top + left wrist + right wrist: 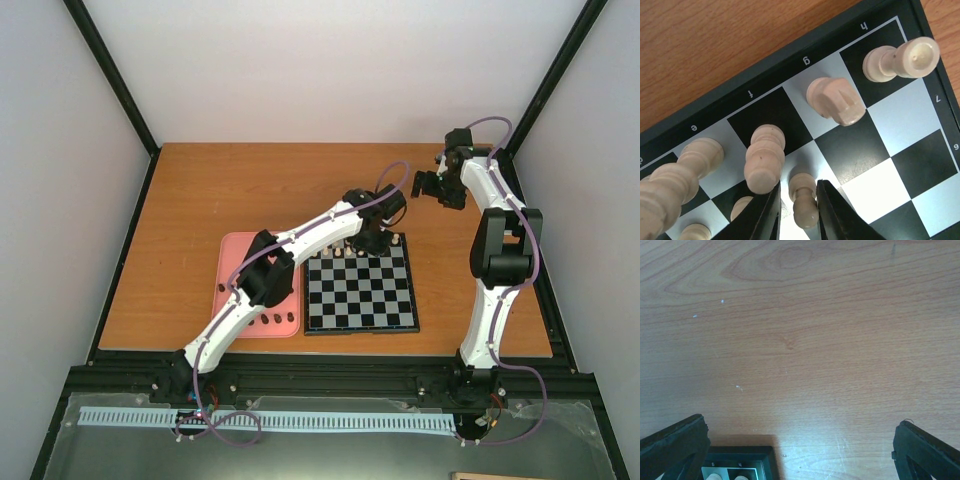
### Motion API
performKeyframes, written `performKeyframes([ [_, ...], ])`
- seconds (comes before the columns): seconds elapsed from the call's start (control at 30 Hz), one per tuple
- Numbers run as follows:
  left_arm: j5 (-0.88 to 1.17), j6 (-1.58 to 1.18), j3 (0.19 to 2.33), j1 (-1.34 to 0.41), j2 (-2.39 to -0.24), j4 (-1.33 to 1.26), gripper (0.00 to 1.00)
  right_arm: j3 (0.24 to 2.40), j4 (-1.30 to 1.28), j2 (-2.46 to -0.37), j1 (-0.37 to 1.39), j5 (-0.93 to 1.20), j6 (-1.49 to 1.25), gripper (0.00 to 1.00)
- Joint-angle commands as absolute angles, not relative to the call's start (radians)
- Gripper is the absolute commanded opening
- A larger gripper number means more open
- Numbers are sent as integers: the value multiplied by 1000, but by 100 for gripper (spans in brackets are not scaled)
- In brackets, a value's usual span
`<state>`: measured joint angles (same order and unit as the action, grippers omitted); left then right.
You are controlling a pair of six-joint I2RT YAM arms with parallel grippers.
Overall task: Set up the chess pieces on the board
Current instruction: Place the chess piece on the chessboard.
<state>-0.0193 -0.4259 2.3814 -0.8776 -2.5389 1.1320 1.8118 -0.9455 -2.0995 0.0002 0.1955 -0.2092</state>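
Note:
The board (365,300) lies in the middle of the table, and a row of cream chess pieces (345,250) stands along its far edge. My left gripper (378,240) hangs over that far right corner. In the left wrist view its jaws (798,182) straddle a cream pawn (805,200) standing on a light square, slightly open, with a thin gap on the left side. A rook (900,60), a knight (835,100) and a bishop (764,160) stand behind the pawn. My right gripper (428,187) hovers wide open over bare wood beyond the board and holds nothing (800,440).
A pink tray (240,260) sits to the left of the board, partly under the left arm, with dark pieces (280,318) along its near edge. The board's corner (747,460) shows at the bottom of the right wrist view. Orange-brown wood surrounds it.

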Motion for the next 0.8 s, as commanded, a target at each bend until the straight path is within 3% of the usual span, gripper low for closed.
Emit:
performKeyframes([
  [0.0, -34, -410, 2428, -886, -2547, 1121, 24, 1824, -943, -2111, -9, 200, -204, 100],
  [0.77, 10, -408, 2453, -887, -2350, 1146, 30, 1790, -931, -2052, -9, 217, -219, 100],
])
